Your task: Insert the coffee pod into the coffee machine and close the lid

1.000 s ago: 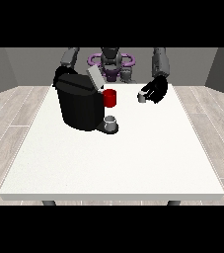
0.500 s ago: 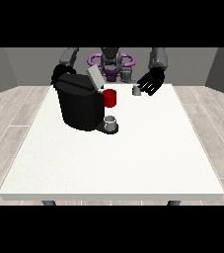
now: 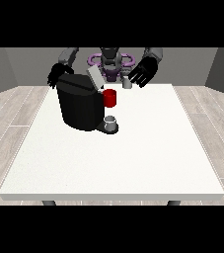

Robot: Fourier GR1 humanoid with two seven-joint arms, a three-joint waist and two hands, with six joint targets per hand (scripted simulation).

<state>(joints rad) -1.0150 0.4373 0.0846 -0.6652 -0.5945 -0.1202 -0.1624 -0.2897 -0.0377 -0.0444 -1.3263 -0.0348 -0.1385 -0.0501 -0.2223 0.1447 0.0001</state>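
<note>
Here the coffee machine (image 3: 80, 106) stands near the table's (image 3: 133, 158) far edge, lid (image 3: 94, 77) tilted up. Right of it, the coffee pod (image 3: 127, 83) is pinched by the hand at the view's right (image 3: 144, 72), other fingers spread. The hand at the view's left (image 3: 57, 74) hangs behind the machine; its fingers are unclear. Bare tabletop stretches in front of the machine.

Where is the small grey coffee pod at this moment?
In the front view, the small grey coffee pod is near the table's far edge, right of the black coffee machine with its raised lid, next to the fingers of the hand at the view's right.
</note>
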